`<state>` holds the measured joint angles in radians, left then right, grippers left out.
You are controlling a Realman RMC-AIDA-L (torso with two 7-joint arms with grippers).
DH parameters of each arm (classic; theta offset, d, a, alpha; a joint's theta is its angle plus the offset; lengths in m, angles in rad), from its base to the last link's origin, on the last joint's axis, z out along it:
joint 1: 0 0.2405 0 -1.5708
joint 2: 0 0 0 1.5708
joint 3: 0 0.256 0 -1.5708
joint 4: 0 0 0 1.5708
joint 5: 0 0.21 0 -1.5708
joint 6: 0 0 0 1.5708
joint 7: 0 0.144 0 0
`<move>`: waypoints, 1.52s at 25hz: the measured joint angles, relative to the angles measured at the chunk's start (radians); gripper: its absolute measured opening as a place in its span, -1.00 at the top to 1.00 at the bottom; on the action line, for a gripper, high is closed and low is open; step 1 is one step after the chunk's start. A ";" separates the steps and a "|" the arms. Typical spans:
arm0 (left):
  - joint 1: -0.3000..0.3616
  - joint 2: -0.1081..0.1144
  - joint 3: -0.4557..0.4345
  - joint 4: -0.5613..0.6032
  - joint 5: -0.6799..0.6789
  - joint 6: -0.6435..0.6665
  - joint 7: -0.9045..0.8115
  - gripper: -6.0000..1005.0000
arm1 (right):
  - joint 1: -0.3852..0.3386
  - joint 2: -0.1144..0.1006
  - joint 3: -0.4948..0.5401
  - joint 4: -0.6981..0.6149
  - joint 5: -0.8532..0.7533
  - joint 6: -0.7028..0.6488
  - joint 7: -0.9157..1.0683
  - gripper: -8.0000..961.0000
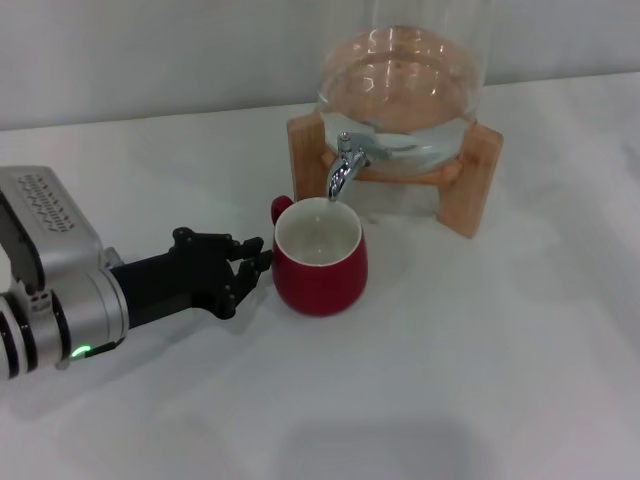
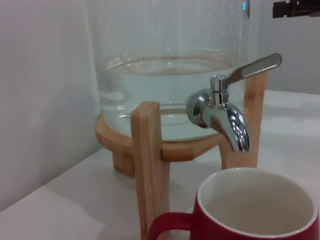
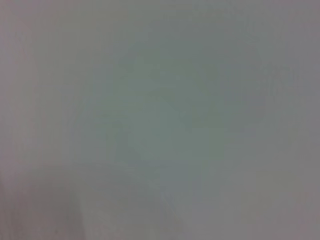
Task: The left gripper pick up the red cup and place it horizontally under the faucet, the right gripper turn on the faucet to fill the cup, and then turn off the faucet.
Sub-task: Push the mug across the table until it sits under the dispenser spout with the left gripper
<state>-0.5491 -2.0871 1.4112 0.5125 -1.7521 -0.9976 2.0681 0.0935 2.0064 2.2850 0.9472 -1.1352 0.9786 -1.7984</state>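
The red cup point(image 1: 320, 262) stands upright on the white table, its white inside empty. Its rim is right under the spout of the chrome faucet point(image 1: 345, 168), and its loop handle point(image 1: 281, 209) points to the back left. The faucet sits on a glass dispenser point(image 1: 400, 95) in a wooden stand point(image 1: 470, 180). My left gripper point(image 1: 255, 265) is just left of the cup, fingers nearly closed, tips close to the cup's side and not around it. The left wrist view shows the cup point(image 2: 257, 212) below the faucet point(image 2: 225, 112), whose lever points up to the right. The right gripper shows at the top right of that view.
The dispenser holds water in its lower part. The white table point(image 1: 480, 380) stretches out in front of and to the right of the cup. A wall runs behind the stand. The right wrist view shows only a plain grey surface.
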 joint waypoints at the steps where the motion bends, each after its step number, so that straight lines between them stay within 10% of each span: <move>1: -0.002 0.000 0.000 0.000 -0.001 0.001 0.001 0.66 | 0.000 0.000 0.000 0.000 0.000 0.000 0.000 -0.32; 21: -0.068 0.003 -0.005 -0.028 -0.006 0.058 0.001 0.66 | 0.009 0.000 0.001 -0.001 0.000 -0.002 -0.004 -0.32; 38: 0.016 -0.002 0.094 0.079 -0.014 0.056 -0.009 0.65 | 0.009 0.000 0.022 -0.014 0.002 0.003 -0.008 -0.32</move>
<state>-0.5333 -2.0887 1.5049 0.5912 -1.7665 -0.9417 2.0592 0.1026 2.0064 2.3071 0.9329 -1.1335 0.9811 -1.8061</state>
